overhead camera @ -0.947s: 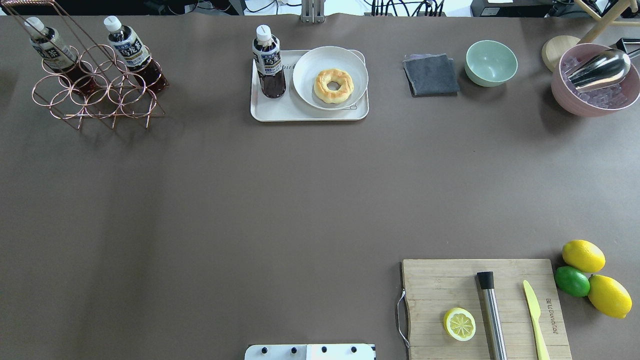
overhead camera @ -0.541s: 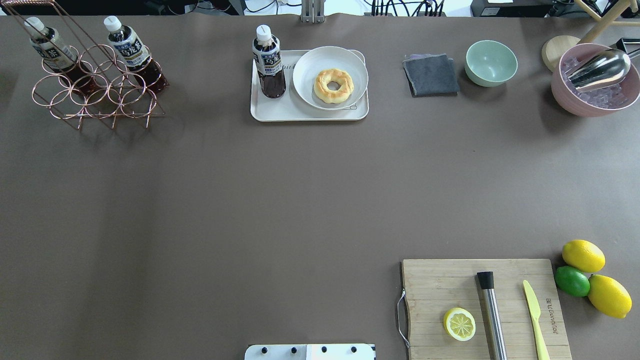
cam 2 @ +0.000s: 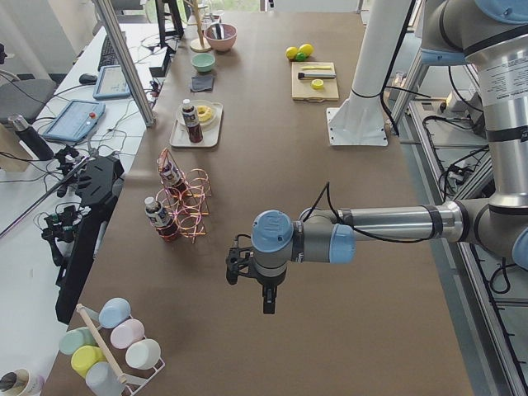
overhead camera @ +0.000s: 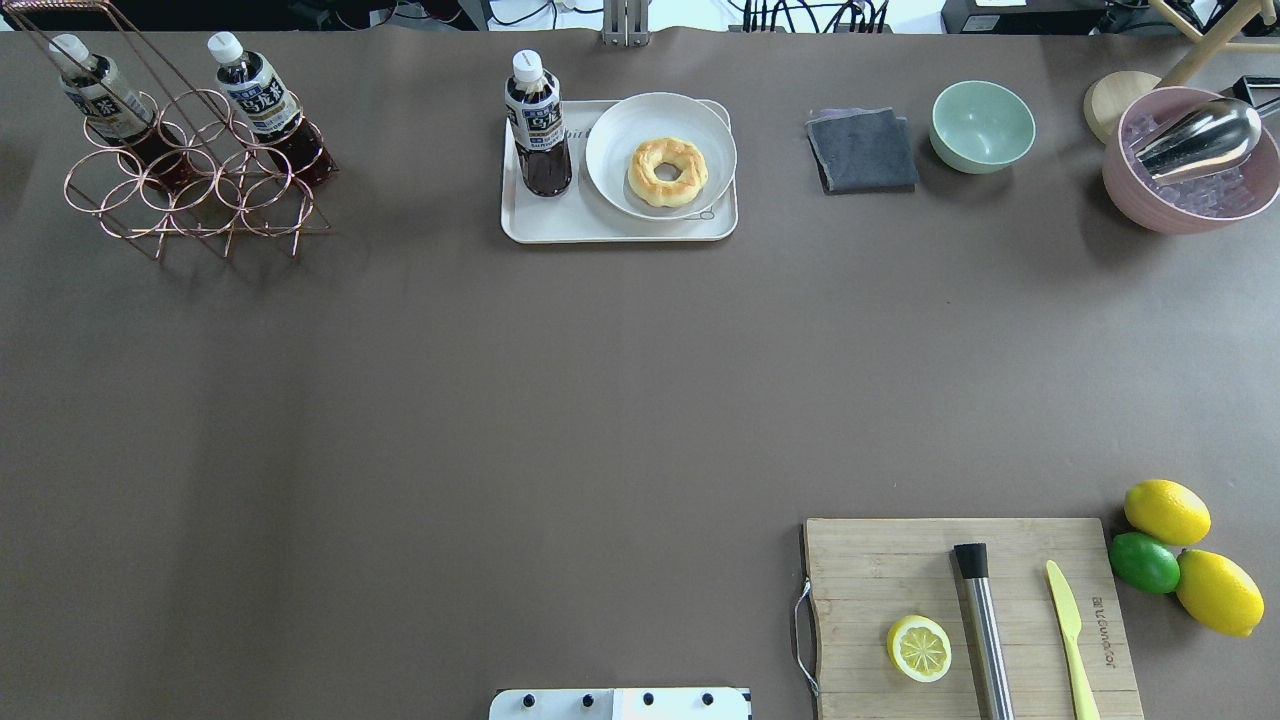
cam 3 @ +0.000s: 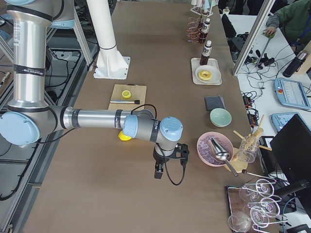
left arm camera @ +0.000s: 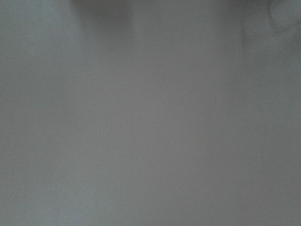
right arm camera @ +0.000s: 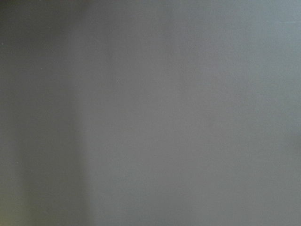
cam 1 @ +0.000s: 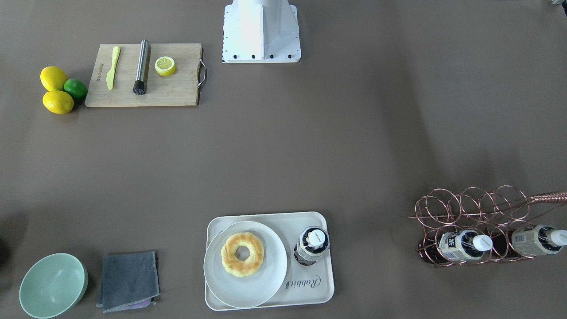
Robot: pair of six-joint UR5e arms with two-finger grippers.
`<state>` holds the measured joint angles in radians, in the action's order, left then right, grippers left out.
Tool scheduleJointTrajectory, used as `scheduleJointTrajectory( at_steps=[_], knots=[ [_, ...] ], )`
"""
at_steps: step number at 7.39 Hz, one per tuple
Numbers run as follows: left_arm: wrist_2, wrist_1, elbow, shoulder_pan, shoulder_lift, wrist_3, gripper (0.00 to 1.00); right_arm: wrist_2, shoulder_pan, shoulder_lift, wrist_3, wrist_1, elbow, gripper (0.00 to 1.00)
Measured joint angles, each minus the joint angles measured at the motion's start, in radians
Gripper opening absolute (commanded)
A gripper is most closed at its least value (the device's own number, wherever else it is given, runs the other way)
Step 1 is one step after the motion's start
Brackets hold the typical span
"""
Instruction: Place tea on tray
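Observation:
One tea bottle (overhead camera: 538, 125) stands upright on the left part of the off-white tray (overhead camera: 610, 226), next to a white plate with a doughnut (overhead camera: 667, 171). In the front-facing view the bottle (cam 1: 311, 246) shows from above on the tray (cam 1: 310, 289). Two alike bottles (overhead camera: 262, 105) lean in a copper wire rack (overhead camera: 190, 190) at the far left. My left gripper (cam 2: 267, 299) shows only in the exterior left view and my right gripper (cam 3: 157, 172) only in the exterior right view, both far from the tray. I cannot tell if they are open or shut. Both wrist views show only bare table.
A grey cloth (overhead camera: 862, 150), a green bowl (overhead camera: 982, 126) and a pink bowl of ice with a metal scoop (overhead camera: 1190, 160) stand at the far right. A wooden cutting board (overhead camera: 970, 615) with a lemon half, muddler and knife lies near right, beside lemons and a lime (overhead camera: 1145, 562).

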<state>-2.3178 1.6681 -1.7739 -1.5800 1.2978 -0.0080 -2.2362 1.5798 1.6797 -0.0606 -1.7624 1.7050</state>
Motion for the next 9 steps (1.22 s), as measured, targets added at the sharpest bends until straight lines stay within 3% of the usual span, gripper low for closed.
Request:
scheduleJointTrajectory(
  at_steps=[9],
  knots=[
    [0.005, 0.002, 0.025, -0.002, -0.003, -0.003, 0.98, -0.005, 0.000, 0.006, -0.001, 0.000, -0.001, 1.00]
  ],
)
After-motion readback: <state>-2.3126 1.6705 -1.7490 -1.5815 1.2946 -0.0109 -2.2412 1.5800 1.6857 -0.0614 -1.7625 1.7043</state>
